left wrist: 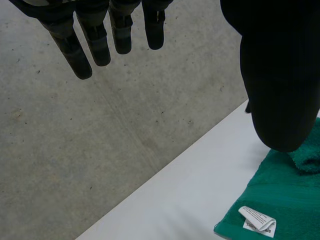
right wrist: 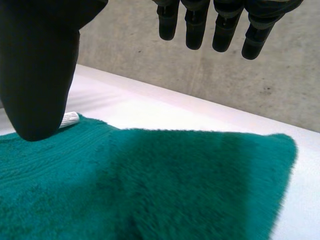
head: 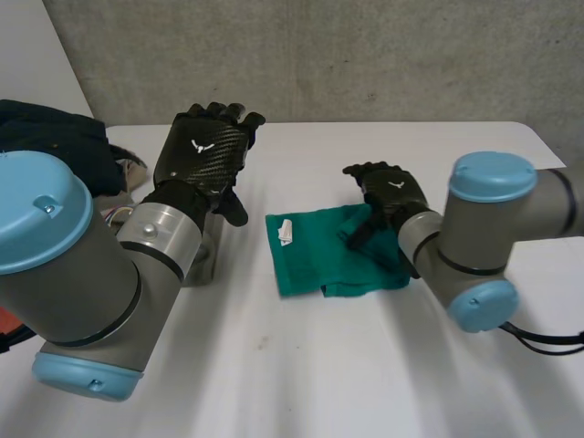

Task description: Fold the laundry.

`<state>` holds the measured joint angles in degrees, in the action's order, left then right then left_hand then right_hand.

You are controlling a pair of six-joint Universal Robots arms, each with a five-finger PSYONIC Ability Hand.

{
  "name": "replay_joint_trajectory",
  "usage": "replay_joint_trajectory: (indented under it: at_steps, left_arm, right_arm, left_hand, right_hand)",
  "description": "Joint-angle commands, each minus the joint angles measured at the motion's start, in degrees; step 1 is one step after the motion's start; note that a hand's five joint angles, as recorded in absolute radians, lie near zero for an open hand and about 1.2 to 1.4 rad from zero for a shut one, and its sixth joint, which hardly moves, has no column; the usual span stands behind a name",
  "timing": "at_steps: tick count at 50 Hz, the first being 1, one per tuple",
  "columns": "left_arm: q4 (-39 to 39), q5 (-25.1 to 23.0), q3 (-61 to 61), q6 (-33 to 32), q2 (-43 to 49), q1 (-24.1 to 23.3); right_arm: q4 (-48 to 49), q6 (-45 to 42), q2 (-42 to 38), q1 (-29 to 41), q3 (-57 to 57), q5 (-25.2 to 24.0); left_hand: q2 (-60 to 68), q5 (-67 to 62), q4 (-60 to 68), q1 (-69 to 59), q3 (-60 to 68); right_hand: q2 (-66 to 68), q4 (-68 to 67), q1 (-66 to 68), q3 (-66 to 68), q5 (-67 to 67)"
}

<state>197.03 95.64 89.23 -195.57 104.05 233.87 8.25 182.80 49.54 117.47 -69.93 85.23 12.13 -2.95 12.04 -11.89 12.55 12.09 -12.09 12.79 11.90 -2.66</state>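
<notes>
A folded green towel (head: pixel 328 255) lies on the white table (head: pixel 301 365), its white label (head: pixel 286 232) at the left far corner. My right hand (head: pixel 392 193) hovers over the towel's right far corner, open, fingers straight and holding nothing. In the right wrist view the towel (right wrist: pixel 150 185) lies under that hand's thumb (right wrist: pixel 40 65) and fingers (right wrist: pixel 195 30). My left hand (head: pixel 205 151) is raised left of the towel, open and empty. Its wrist view shows straight fingers (left wrist: pixel 100 35), the towel's corner (left wrist: pixel 280 200) and label (left wrist: pixel 257 220) beside the thumb.
A dark heap of clothing (head: pixel 55 137) lies at the table's far left, behind my left arm. A grey concrete wall (head: pixel 365 55) stands behind the table's far edge.
</notes>
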Motion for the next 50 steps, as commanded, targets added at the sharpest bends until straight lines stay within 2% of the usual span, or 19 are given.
replay_joint_trajectory:
  at_steps: [1,5,9,15,17,24,26,28,32,33,36,38,40,41,42,43,44,47,50]
  left_arm:
    - [0.64,0.07,1.47,-0.08,-0.69,0.44]
    - [1.25,0.07,2.09,0.1,-0.78,1.06]
    - [1.6,-0.02,2.61,0.01,-0.78,1.67]
    - [1.69,-0.28,3.32,0.1,-0.95,2.99]
    - [1.69,-0.28,3.67,0.19,-1.21,3.34]
    - [1.69,-0.37,4.37,0.1,-2.18,4.13]
    - [1.69,-0.37,4.63,0.19,-2.8,4.4]
    - [1.69,-0.37,4.9,0.19,-3.24,4.66]
    - [1.78,-0.45,5.69,0.36,-4.47,5.19]
    - [1.95,-0.54,5.95,0.45,-4.99,5.45]
    - [2.48,-0.54,6.57,0.71,-5.26,5.8]
    - [2.83,-0.63,6.66,0.89,-5.26,5.8]
    - [3.45,-0.89,6.74,0.89,-5.08,5.8]
    - [3.54,-0.98,6.74,0.72,-5.08,5.8]
    - [3.63,-0.98,6.74,0.63,-5.0,5.8]
    - [3.8,-0.98,6.48,0.54,-4.65,5.63]
    - [3.8,-0.98,6.39,0.54,-4.56,5.54]
    - [3.98,-0.9,5.69,0.45,-3.77,4.93]
    - [3.98,-0.72,4.9,0.45,-3.24,4.4]
  right_arm:
    - [-3.77,-2.53,-6.2,2.41,7.08,3.97]
    - [-2.98,-4.2,-8.31,2.32,8.76,5.03]
    - [-1.05,-5.87,-9.46,2.32,9.46,5.21]
    - [0.36,-6.75,-10.51,2.41,9.81,5.03]
    - [0.45,-6.93,-10.34,2.5,10.16,4.68]
    - [0.8,-9.56,-5.86,4.43,9.99,3.72]
    - [1.85,-10.09,-3.75,5.74,8.85,1.96]
    - [2.64,-10.18,-2.52,6.54,7.54,-0.14]
    - [4.23,-10.79,0.03,9.0,1.39,-8.66]
    - [4.84,-11.84,0.64,9.7,-1.58,-12.16]
    - [6.59,-14.74,1.44,10.84,-6.34,-17.18]
    - [7.48,-16.59,1.53,11.2,-8.11,-18.17]
    - [8.62,-19.31,1.27,11.46,-8.64,-17.12]
    - [8.8,-20.02,1.0,11.29,-8.47,-16.07]
    - [8.89,-20.63,0.83,11.11,-8.03,-14.84]
    - [8.63,-21.16,0.74,10.59,-6.9,-11.52]
    - [8.36,-21.17,0.82,10.32,-6.36,-9.66]
    - [7.05,-20.21,2.4,9.36,-4.61,-3.96]
    - [6.87,-18.54,4.77,8.3,-4.51,-3.4]
  left_hand:
    - [-2.13,2.95,-2.04,1.89,-2.55]
    - [-2.13,2.95,-2.04,1.89,-2.55]
    - [-2.13,2.95,-2.04,1.89,-2.55]
    - [-2.13,2.95,-2.04,1.89,-2.55]
    - [-2.13,2.95,-2.04,1.89,-2.55]
    - [-2.13,2.95,-2.04,1.89,-2.55]
    - [-2.13,2.95,-2.04,1.89,-2.55]
    - [-2.13,2.95,-2.04,1.89,-2.55]
    - [-2.13,2.95,-2.04,1.89,-2.55]
    - [-2.13,2.95,-2.04,1.89,-2.55]
    - [-2.13,2.95,-2.04,1.89,-2.55]
    - [-2.13,2.95,-2.04,1.89,-2.55]
    - [-2.13,2.95,-2.04,1.89,-2.55]
    - [-2.13,2.95,-2.04,1.89,-2.55]
    - [-2.13,2.95,-2.04,1.89,-2.55]
    - [-2.13,2.95,-2.04,1.89,-2.55]
    - [-2.13,2.95,-2.04,1.89,-2.55]
    - [-2.13,2.95,-2.04,1.89,-2.55]
    - [-2.13,2.95,-2.04,1.89,-2.55]
  right_hand:
    - [1.42,-1.43,0.73,1.62,-0.86]
    - [7.31,-7.32,6.62,7.51,-6.75]
    - [22.26,-22.26,21.56,22.46,-21.7]
    - [52.69,-52.7,52.0,52.89,-52.13]
    - [67.82,-67.82,67.12,68.02,-67.26]
    - [67.91,-67.91,67.21,68.1,-67.34]
    - [67.91,-67.91,67.21,68.1,-67.34]
    - [67.91,-67.91,67.21,68.1,-67.34]
    - [67.91,-67.91,67.21,68.1,-67.34]
    - [67.91,-67.91,67.21,68.1,-67.34]
    - [67.91,-67.91,67.21,68.1,-67.34]
    - [67.91,-67.91,67.21,68.1,-67.34]
    - [67.91,-67.91,67.21,68.1,-67.34]
    - [64.05,-64.06,63.36,64.25,-63.49]
    - [47.03,-47.03,46.33,47.23,-46.47]
    - [5.06,-5.06,4.36,5.26,-4.5]
    - [-2.09,2.09,-2.79,-1.9,2.66]
    - [-2.09,2.09,-2.79,-1.9,2.66]
    - [-2.09,2.09,-2.79,-1.9,2.66]
